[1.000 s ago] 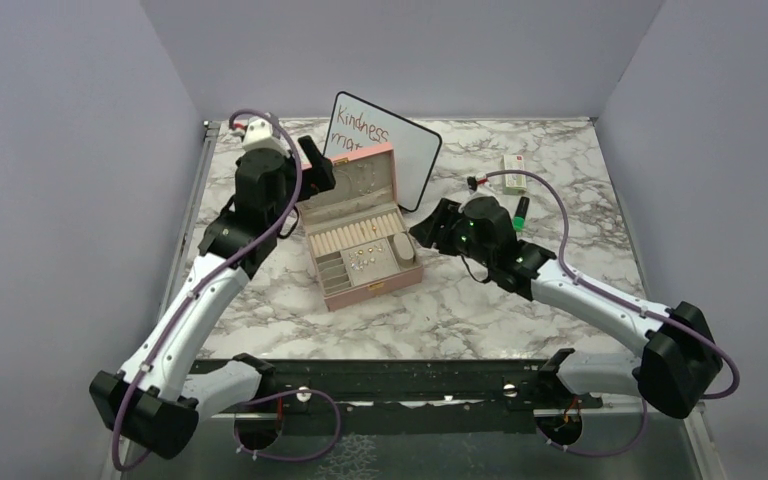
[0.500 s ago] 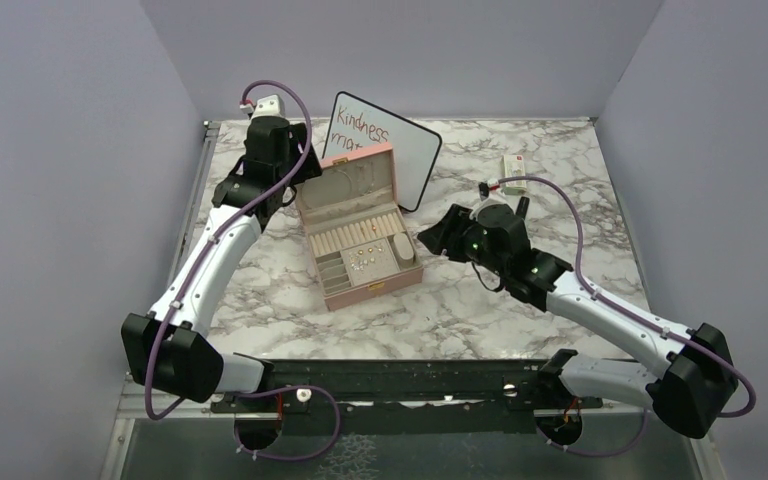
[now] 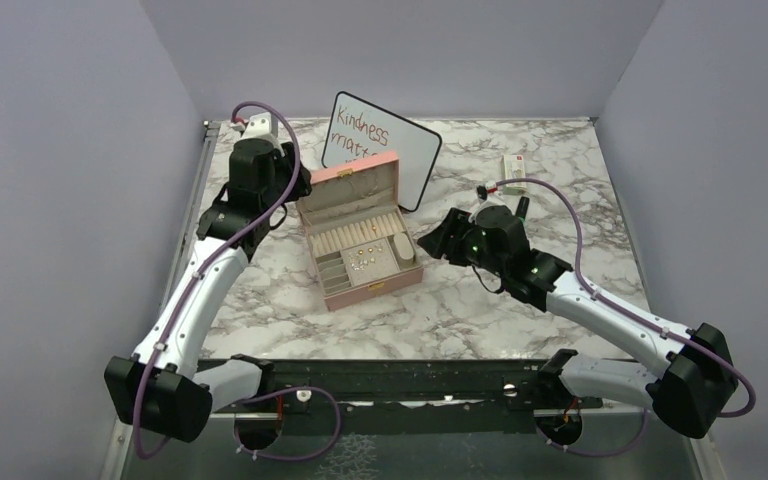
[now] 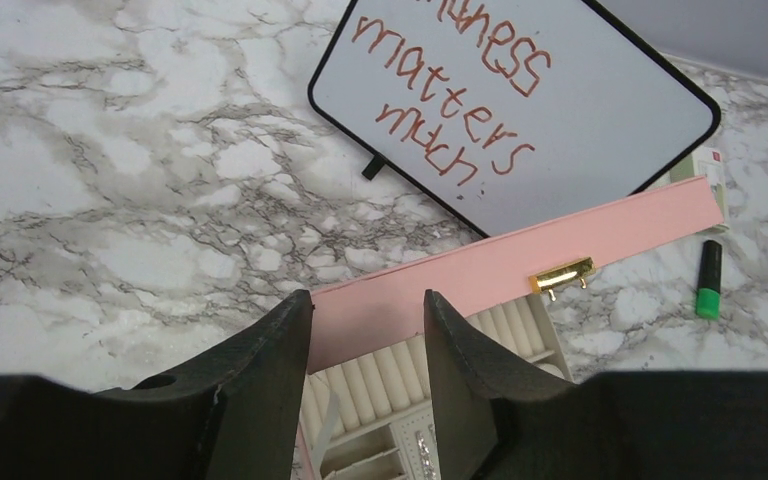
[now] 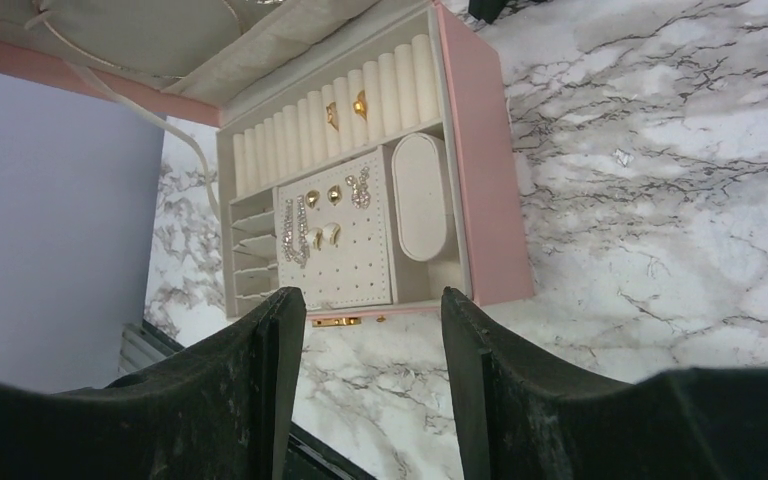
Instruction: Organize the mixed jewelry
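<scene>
Mixed jewelry inside pink box; left claw at lid edge.

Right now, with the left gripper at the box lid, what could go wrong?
The left gripper hangs at the edge of the open lid; a push could slide the pink box or knock the lid against the whiteboard propped right behind. A hard jolt may dislodge the jewelry, which looks set in place in the tray.
</scene>
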